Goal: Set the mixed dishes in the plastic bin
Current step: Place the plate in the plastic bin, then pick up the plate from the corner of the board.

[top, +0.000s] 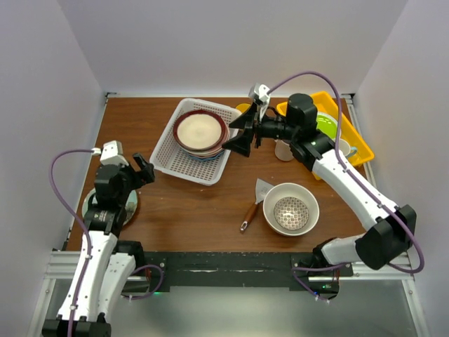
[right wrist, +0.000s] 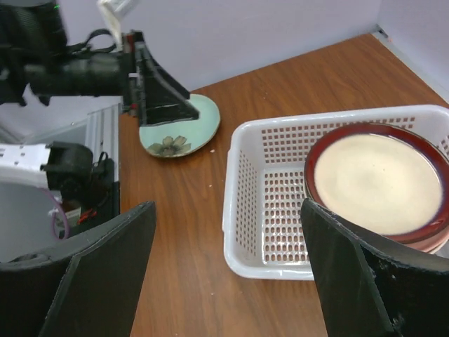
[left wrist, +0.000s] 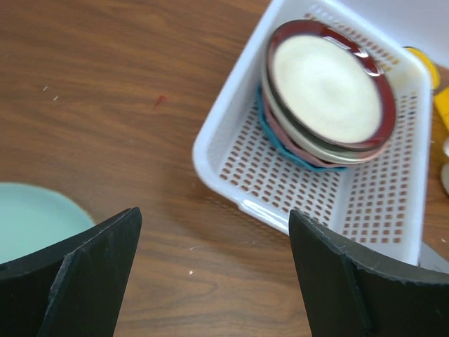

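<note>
spatula [top: 254, 202] perhaps touching cream bowl [top: 306, 196], arm [top: 344, 177] across yellow tray [top: 330, 102]

The plate [left wrist: 326, 88] is glossy glazed, the bin [left wrist: 280, 175] smooth plastic, the table [left wrist: 105, 91] wood.

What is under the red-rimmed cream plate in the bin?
Other plates, stacked in the plastic bin: a pink rim and a blue rim peek out beneath the red-rimmed plate. Their faces, and the exact count, are covered.
</note>
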You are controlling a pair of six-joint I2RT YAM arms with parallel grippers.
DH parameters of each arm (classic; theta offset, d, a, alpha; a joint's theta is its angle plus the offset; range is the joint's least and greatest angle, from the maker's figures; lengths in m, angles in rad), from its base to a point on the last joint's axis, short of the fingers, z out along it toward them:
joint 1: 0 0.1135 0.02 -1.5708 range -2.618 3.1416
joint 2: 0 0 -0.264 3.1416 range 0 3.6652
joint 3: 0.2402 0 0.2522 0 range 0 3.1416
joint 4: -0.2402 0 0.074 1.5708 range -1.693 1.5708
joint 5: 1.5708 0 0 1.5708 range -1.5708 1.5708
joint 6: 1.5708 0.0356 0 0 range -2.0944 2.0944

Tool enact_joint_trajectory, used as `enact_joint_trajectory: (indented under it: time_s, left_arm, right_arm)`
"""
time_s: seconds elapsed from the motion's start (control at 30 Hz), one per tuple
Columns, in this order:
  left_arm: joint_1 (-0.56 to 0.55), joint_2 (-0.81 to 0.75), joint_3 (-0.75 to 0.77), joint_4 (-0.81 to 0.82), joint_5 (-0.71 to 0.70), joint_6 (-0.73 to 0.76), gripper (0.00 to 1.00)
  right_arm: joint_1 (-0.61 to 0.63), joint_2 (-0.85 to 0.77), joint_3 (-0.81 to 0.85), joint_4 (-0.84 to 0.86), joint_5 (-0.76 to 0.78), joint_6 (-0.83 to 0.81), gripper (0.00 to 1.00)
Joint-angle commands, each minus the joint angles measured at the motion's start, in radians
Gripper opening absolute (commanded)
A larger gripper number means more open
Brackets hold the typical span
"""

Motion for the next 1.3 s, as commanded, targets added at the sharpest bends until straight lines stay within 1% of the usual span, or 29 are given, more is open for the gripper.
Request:
enact_joint_trajectory:
  time_s: [0.0,0.13,0.2,0.23,0.3,0.43,0.47,0.57,0.6,0.63,0.73,0.8,0.9,1.0,1.13,1.27]
  left_arm:
    - [-0.001,0.075,0.050,-0.065,-0.184,-0.063,0.91]
    - [-0.001,0.177,0.065,-0.110,-0.281,-0.118,0.88]
    - [-0.001,0.241,0.075,-0.135,-0.329,-0.143,0.85]
    - [-0.001,0.264,0.076,-0.139,-0.345,-0.151,0.82]
    - [-0.001,0.329,0.084,-0.150,-0.367,-0.157,0.80]
    - [-0.001,0.434,0.104,-0.150,-0.387,-0.157,0.71]
    - [-0.001,0.477,0.116,-0.164,-0.396,-0.161,0.70]
    - [-0.003,0.554,0.133,-0.184,-0.442,-0.178,0.61]
    - [-0.003,0.571,0.137,-0.190,-0.452,-0.180,0.61]
    - [-0.003,0.599,0.139,-0.185,-0.454,-0.180,0.56]
    - [-0.003,0.642,0.147,-0.185,-0.456,-0.172,0.51]
    - [-0.003,0.663,0.150,-0.182,-0.474,-0.168,0.50]
    - [-0.003,0.718,0.159,-0.191,-0.517,-0.178,0.45]
    - [-0.003,0.781,0.177,-0.207,-0.529,-0.183,0.41]
    - [-0.006,0.844,0.191,-0.202,-0.529,-0.183,0.39]
    - [-0.006,0.875,0.202,-0.201,-0.519,-0.174,0.40]
  right_arm:
    - [-0.008,-0.060,-0.066,0.068,-0.083,-0.080,0.88]
    - [-0.022,-0.072,-0.103,0.125,-0.117,-0.054,0.89]
    - [-0.031,-0.074,-0.114,0.133,-0.120,-0.054,0.89]
    - [-0.034,-0.080,-0.119,0.139,-0.121,-0.051,0.90]
    - [-0.042,-0.091,-0.145,0.168,-0.121,-0.043,0.90]
    - [-0.046,-0.100,-0.163,0.191,-0.129,-0.023,0.91]
    - [-0.045,-0.100,-0.166,0.194,-0.134,-0.020,0.91]
    - [-0.051,-0.103,-0.172,0.200,-0.135,-0.017,0.91]
    - [-0.051,-0.101,-0.177,0.203,-0.138,-0.016,0.91]
    - [-0.051,-0.103,-0.177,0.206,-0.140,-0.013,0.91]
    - [-0.052,-0.100,-0.183,0.219,-0.149,-0.002,0.91]
    - [-0.052,-0.098,-0.188,0.228,-0.151,0.006,0.91]
    - [-0.055,-0.098,-0.189,0.232,-0.155,0.009,0.91]
    - [-0.054,-0.098,-0.192,0.235,-0.157,0.013,0.91]
    - [-0.054,-0.100,-0.194,0.240,-0.161,0.020,0.91]
    - [-0.054,-0.100,-0.195,0.245,-0.161,0.023,0.91]
